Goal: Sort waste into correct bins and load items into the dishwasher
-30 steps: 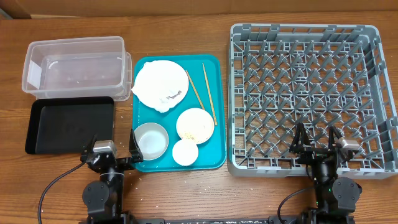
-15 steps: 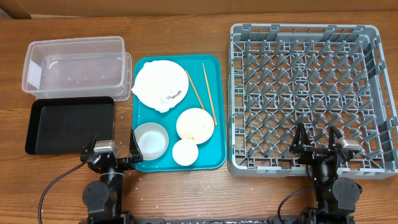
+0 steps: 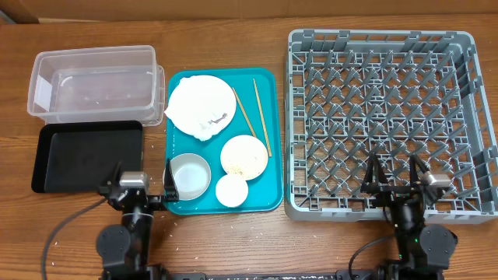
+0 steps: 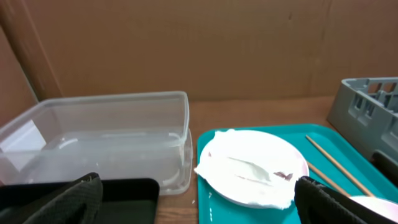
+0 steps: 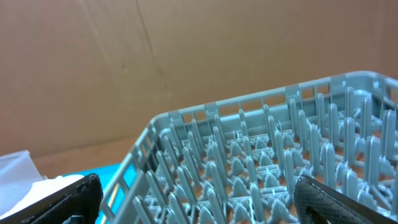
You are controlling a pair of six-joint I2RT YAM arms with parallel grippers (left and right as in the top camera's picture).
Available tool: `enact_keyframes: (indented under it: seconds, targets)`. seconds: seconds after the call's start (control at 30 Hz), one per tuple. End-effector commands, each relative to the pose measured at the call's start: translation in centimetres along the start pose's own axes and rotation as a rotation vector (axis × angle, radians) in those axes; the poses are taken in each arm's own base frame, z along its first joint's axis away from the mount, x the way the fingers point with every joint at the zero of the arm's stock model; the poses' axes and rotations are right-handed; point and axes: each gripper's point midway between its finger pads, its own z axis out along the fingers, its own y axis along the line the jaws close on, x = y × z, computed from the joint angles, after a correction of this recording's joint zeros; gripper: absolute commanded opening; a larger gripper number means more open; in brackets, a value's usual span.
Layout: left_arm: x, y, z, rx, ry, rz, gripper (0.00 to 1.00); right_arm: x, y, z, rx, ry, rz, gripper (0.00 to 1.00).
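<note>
On the teal tray (image 3: 264, 194) lie a pale pink plate (image 3: 191, 101) with a crumpled stained napkin (image 3: 210, 124) on it, two chopsticks (image 3: 262, 117), a pink bowl (image 3: 243, 155) holding rice grains, a greyish-white bowl (image 3: 190, 176) and a small white cup (image 3: 231, 190). The clear tub (image 3: 93, 82) and the black tray (image 3: 87, 154) are at the left. The grey dish rack (image 3: 389, 117) is at the right. My left gripper (image 3: 140, 189) is open and empty by the tray's front left corner. My right gripper (image 3: 397, 180) is open and empty over the rack's front edge. The left wrist view shows the plate and napkin (image 4: 249, 168) and the tub (image 4: 99, 137).
Stray rice grains (image 3: 162, 140) lie on the wooden table between the black tray and the teal tray. A cardboard wall (image 4: 199, 43) stands behind the table. The right wrist view shows the rack's pegs (image 5: 261, 162).
The left arm has risen slightly. Nothing on the table has moved and both grippers stay open.
</note>
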Motion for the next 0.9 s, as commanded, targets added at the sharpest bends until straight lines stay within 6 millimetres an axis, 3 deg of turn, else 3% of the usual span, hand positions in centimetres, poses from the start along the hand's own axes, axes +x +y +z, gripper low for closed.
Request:
enact_keyframes:
  seconds: [0.0,0.33,0.47,0.67,0.73,0.87]
  targets:
    - [-3.7,-0.6,0.9,0.053,0.026,0.059,1.00,-3.9,1.5,-0.7,-0.025,-0.044,-0.010,1.00]
    - [-7.7,-3.0,8.7,0.239,0.431,-0.010,1.00,-7.2,2.2,0.4,0.022,0.125,-0.033,1.00]
    - [-7.6,-4.2,12.5,0.222,0.646,0.024,1.00,-7.6,2.0,2.1,0.053,0.251,-0.010,1.00]
    - [-4.2,-8.4,16.4,0.294,0.972,0.073,1.00,-7.0,1.7,4.9,0.083,0.463,0.039,1.00]
    - [-1.3,-10.8,17.7,0.343,1.058,-0.011,1.00,-5.6,1.8,6.0,0.061,0.532,0.064,1.00]
    - [2.8,-12.7,18.4,0.397,1.165,-0.090,1.00,-3.1,2.1,6.7,0.021,0.631,0.113,1.00]
